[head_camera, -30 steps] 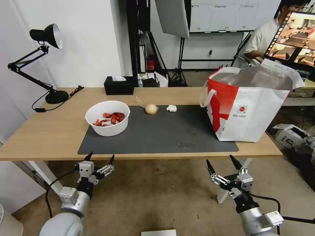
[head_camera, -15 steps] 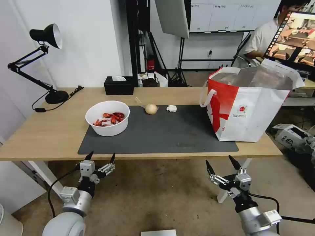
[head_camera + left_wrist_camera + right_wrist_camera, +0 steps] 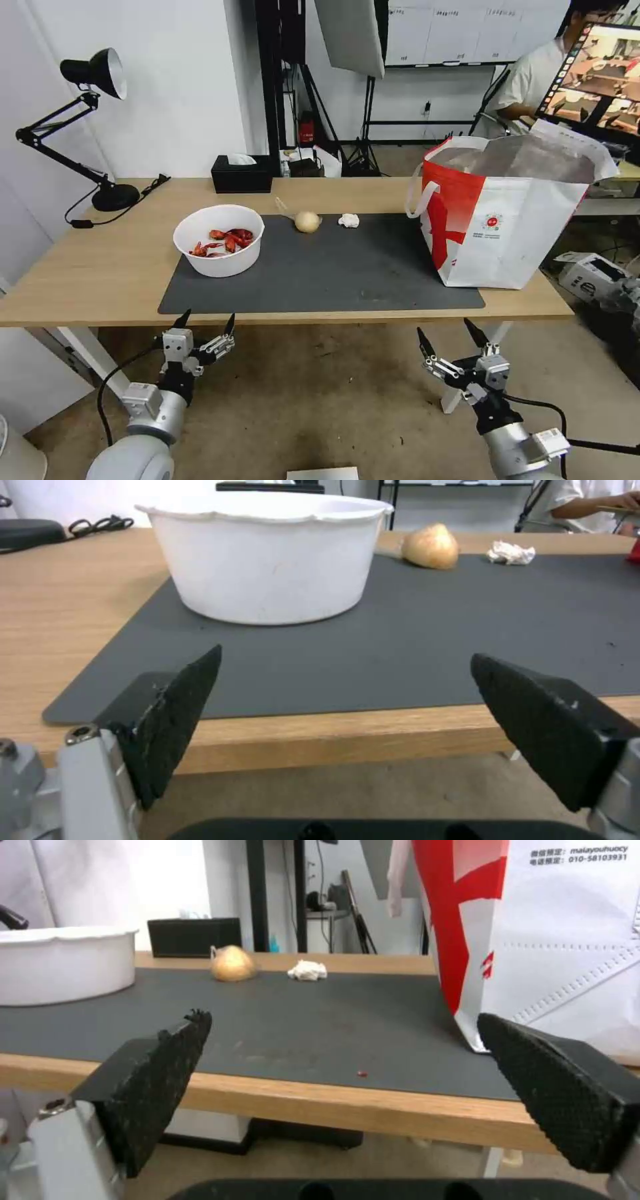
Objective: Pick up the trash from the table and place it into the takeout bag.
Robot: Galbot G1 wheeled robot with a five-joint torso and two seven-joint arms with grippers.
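- A black desk lamp [image 3: 93,73] stands in the upper left of the head view, its base on the far left end of the table [image 3: 100,267].
- The left gripper [image 3: 207,323] hangs in the lower left, below the table's front edge and apart from it, fingers spread wide and holding nothing.
- The white bowl [image 3: 219,240] with red shells sits left of centre, on the left part of the dark mat [image 3: 333,273]; in the left wrist view the bowl [image 3: 267,560] stands straight ahead between the spread fingers.
- A black tissue box [image 3: 241,175] rests on the wood behind the bowl.
- The beige lump [image 3: 307,221] lies at the mat's far edge near the middle, with the crumpled tissue [image 3: 349,220] just beside it to the right, apart from it.
- The takeout bag [image 3: 507,213] stands upright at right of centre, on the mat's right end, mouth open.
- The right gripper [image 3: 445,337] hangs in the lower right, below the table edge, fingers wide apart and empty.
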